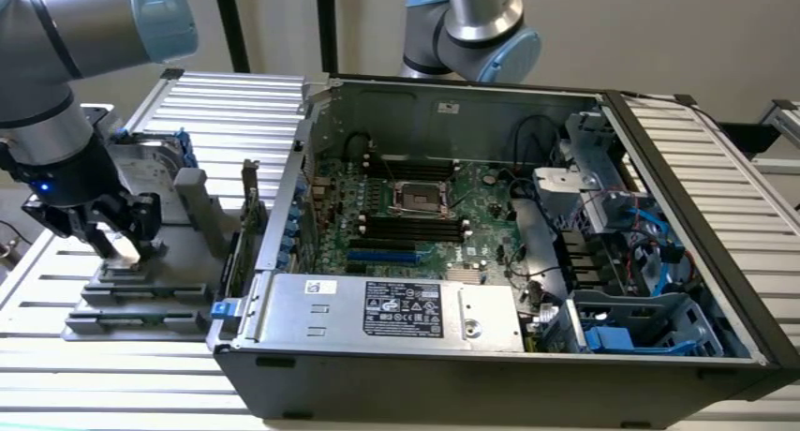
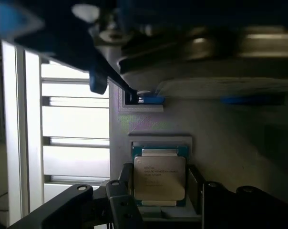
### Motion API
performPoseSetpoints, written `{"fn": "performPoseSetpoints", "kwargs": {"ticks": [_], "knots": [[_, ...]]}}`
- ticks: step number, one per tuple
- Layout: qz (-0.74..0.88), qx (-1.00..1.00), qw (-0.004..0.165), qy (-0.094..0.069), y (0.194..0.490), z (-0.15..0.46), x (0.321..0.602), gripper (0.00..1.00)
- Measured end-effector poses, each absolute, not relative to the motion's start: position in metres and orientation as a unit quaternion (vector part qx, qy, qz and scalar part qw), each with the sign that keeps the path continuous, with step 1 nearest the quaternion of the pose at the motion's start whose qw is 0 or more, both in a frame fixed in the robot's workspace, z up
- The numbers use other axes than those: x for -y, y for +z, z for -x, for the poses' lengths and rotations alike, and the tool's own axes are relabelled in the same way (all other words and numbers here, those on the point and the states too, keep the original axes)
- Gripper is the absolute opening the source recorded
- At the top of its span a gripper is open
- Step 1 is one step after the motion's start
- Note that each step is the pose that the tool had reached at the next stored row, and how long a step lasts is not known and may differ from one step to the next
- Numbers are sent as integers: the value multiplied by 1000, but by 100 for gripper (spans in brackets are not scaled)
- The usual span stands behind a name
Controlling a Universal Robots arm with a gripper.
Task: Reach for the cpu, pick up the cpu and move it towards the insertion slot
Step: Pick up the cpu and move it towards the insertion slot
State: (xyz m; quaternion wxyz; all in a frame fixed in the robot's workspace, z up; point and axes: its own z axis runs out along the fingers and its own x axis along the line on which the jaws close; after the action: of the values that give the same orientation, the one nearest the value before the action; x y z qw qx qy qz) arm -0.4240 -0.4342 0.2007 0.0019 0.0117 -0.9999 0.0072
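Presently the gripper (image 1: 122,241) hangs low over a grey holder (image 1: 138,295) that lies on the slatted table (image 1: 112,398), outside the open computer case (image 1: 500,379). The cpu (image 1: 125,248) lies flat in that holder directly between the fingers (image 1: 148,227), its silver top facing up. In the wrist view the cpu (image 2: 159,177) shows its metal lid with a pale rim and a thin green edge, seated in a pale frame of the holder (image 2: 225,143). One of the fingers (image 2: 116,202) stands close beside one side of the chip, and the other stands close beside the opposite side. The gripper (image 2: 160,193) is spread wide enough to straddle the chip; the fingers are against its edges and clamp it, and the chip rests in its seat, not lifted. Just beyond the fingers, on the far side of the holder, sits a silver block with blue brackets (image 1: 150,157). The insertion slot (image 1: 419,199) lies well apart from the fingers, towards the exterior view's right, on the green motherboard (image 1: 488,215) inside the case. Its shiny metal frame surrounds a dark centre.
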Motion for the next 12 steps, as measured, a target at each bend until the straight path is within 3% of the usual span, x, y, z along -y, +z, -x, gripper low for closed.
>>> {"fn": "performPoseSetpoints", "kwargs": {"ticks": [12], "knots": [[-11, 1000, 3, 8, 253, 416, 434, 55]]}}
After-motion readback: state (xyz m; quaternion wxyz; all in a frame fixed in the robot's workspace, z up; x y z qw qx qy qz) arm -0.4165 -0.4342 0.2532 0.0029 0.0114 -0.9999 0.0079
